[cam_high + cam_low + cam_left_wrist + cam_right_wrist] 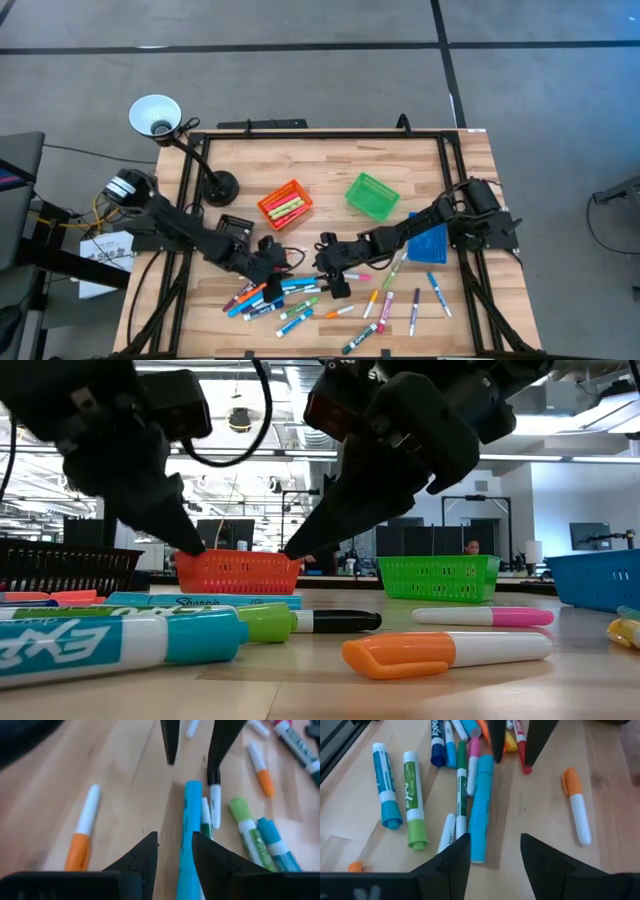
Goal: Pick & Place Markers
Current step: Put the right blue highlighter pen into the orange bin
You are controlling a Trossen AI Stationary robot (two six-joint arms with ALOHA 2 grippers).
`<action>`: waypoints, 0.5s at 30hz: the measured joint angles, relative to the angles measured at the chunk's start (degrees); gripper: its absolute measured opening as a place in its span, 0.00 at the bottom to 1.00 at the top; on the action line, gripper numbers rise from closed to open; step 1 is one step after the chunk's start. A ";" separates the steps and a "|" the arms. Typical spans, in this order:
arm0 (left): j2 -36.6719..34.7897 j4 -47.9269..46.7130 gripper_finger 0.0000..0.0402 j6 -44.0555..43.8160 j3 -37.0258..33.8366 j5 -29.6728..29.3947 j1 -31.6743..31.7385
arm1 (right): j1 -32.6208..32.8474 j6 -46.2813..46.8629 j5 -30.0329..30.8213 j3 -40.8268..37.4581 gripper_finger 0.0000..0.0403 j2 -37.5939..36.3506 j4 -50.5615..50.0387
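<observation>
I saw the left hand [275,268] low over the pile of markers [290,300] on the worktop [330,170], its fingers [142,857] apart and holding nothing. A light blue marker [189,835] lay just under them. The right hand [330,262] faced it from the other side, fingers [540,857] apart too, near an orange marker [577,805]. Behind stood an orange bin [285,204], a green bin [372,195] and a blue bin [428,243].
</observation>
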 joint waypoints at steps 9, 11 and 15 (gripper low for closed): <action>5.49 9.30 0.44 9.74 0.04 0.36 -2.01 | 0.03 0.01 -0.11 0.01 0.39 -0.07 -0.76; 6.55 9.79 0.46 10.01 0.04 0.18 -1.85 | 0.03 0.02 -0.11 0.02 0.39 -0.07 -0.98; 9.44 10.90 0.46 10.04 0.02 0.17 -1.15 | 0.03 0.02 -0.12 0.02 0.39 -0.10 -1.40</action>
